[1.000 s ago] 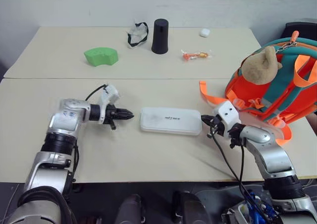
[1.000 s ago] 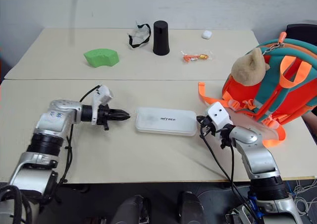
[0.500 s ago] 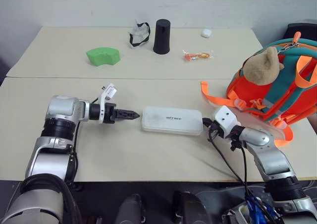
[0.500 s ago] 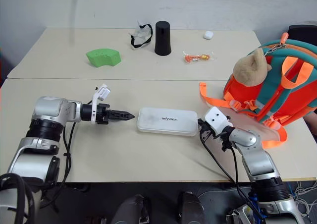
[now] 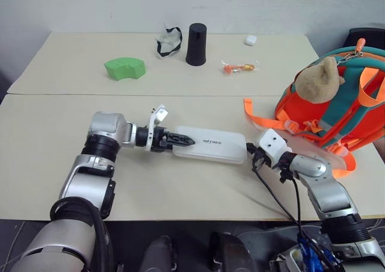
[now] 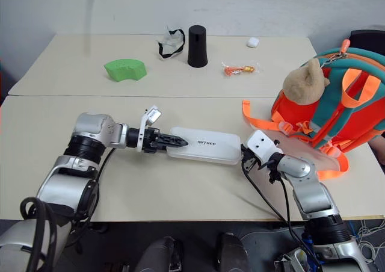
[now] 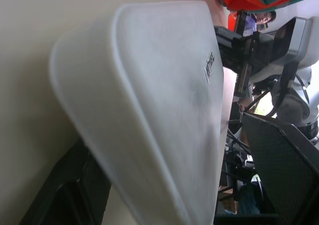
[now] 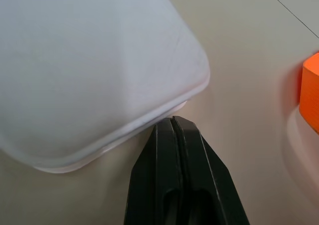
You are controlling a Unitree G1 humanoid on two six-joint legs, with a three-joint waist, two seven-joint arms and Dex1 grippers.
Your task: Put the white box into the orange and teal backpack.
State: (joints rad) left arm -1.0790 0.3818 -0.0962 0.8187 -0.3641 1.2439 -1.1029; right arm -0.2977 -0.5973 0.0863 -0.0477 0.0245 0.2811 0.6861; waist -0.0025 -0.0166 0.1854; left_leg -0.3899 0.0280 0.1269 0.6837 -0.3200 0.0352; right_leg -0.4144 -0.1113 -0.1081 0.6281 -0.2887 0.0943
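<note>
The bright orange backpack with teal panels (image 5: 337,106) stood on the beige tabletop (image 5: 72,133) at the right. The long flat white plastic box (image 5: 210,144) lay mid-tabletop, left gripper (image 5: 182,141) fingers spread around its left end. The right gripper (image 8: 174,128), fingers clenched empty, touched its right end.

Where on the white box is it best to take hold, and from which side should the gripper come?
Probably at a short end. The white box is long, flat and lies lengthwise between the arms, so its thin ends face them. The left gripper already straddles its left end, one finger above, one below; the right gripper, shut, rests at the other end.
</note>
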